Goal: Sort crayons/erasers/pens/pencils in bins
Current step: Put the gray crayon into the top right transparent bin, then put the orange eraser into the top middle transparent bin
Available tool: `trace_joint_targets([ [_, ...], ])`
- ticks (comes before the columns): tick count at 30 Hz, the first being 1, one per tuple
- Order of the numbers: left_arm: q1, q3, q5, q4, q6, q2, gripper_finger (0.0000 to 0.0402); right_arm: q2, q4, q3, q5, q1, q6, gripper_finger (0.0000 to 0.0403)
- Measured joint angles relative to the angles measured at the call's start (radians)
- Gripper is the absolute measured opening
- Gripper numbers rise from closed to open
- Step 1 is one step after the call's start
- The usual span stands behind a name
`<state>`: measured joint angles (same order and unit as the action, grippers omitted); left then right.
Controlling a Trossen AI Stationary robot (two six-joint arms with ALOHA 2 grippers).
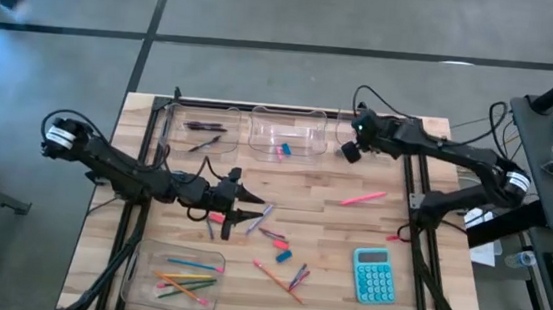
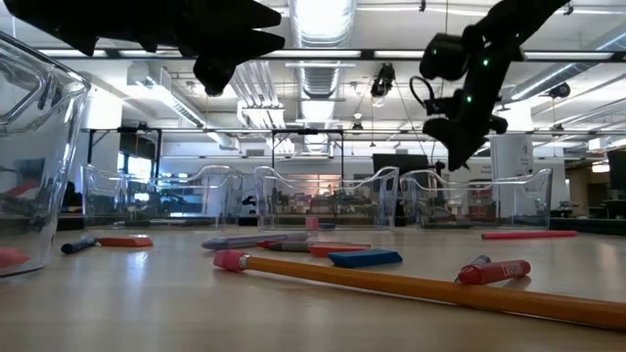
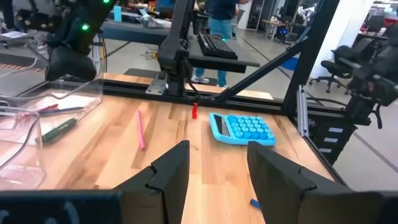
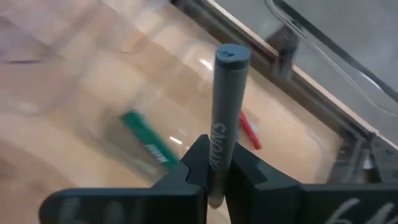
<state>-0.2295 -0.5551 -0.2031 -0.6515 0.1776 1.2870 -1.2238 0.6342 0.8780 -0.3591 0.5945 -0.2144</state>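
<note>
The right tool [image 4: 217, 171] pinches a matte grey-green crayon [image 4: 225, 118], a stubby cylinder standing upright between its fingers, over a clear, glossy bin [image 1: 340, 141] at the far edge of the pale wood-plank worktop [image 1: 350, 232]. A green and a red crayon lie below. The left tool [image 3: 214, 165], arm stretched high over the middle, gapes open and empty above scattered sticks.

Grey concrete floor [image 1: 269, 9]; bright ceiling lights [image 2: 323, 15] over exposed ducts.
</note>
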Motion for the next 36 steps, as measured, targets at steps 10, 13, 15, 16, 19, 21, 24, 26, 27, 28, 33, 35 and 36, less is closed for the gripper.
trace_joint_targets([
  [10,0.0,0.0,-0.019,0.001,0.0,0.0,0.0147,-0.161,-0.012,0.0,0.001,0.105,0.068,0.0029],
  [13,0.0,-0.001,-0.019,0.003,0.0,0.0,0.0147,-0.213,-0.014,0.0,0.007,0.118,0.09,0.0029],
  [15,0.0,-0.001,-0.019,0.005,-0.001,0.0,0.0147,-0.237,-0.016,0.003,0.006,0.125,0.1,0.003],
  [16,0.0,-0.001,-0.019,0.006,-0.001,0.0,0.0147,-0.244,-0.017,0.004,0.004,0.127,0.099,0.003],
  [19,0.0,-0.001,-0.019,0.006,-0.001,0.0,0.0147,-0.252,-0.019,0.004,-0.001,0.129,0.099,0.0031],
  [21,0.0,-0.001,-0.019,0.006,-0.001,0.001,0.0147,-0.242,-0.017,0.006,-0.006,0.129,0.099,0.0032],
  [24,0.0,-0.001,-0.019,0.007,-0.001,0.003,0.0147,-0.205,0.001,0.014,-0.009,0.129,0.097,0.0039],
  [26,0.0,-0.001,-0.019,0.007,-0.001,0.003,0.0147,-0.161,0.013,0.032,-0.01,0.129,0.096,0.0048],
  [27,0.0,-0.001,-0.019,0.008,-0.001,0.003,0.0147,-0.136,0.02,0.044,-0.01,0.129,0.095,0.0054],
  [28,0.0,-0.001,-0.019,0.009,-0.001,0.003,0.0147,-0.114,0.036,0.056,-0.009,0.128,0.094,0.006],
  [33,0.0,-0.001,-0.019,0.01,-0.001,0.003,0.0147,0.009,0.153,0.135,0.053,0.12,0.033,0.0094],
  [35,0.0,-0.001,-0.019,0.011,-0.001,0.003,0.0147,0.06,0.176,0.157,0.111,0.117,0.019,0.0107],
  [36,0.0,-0.001,-0.019,0.011,-0.001,0.003,0.0147,0.084,0.179,0.163,0.142,0.112,0.007,0.0113],
])
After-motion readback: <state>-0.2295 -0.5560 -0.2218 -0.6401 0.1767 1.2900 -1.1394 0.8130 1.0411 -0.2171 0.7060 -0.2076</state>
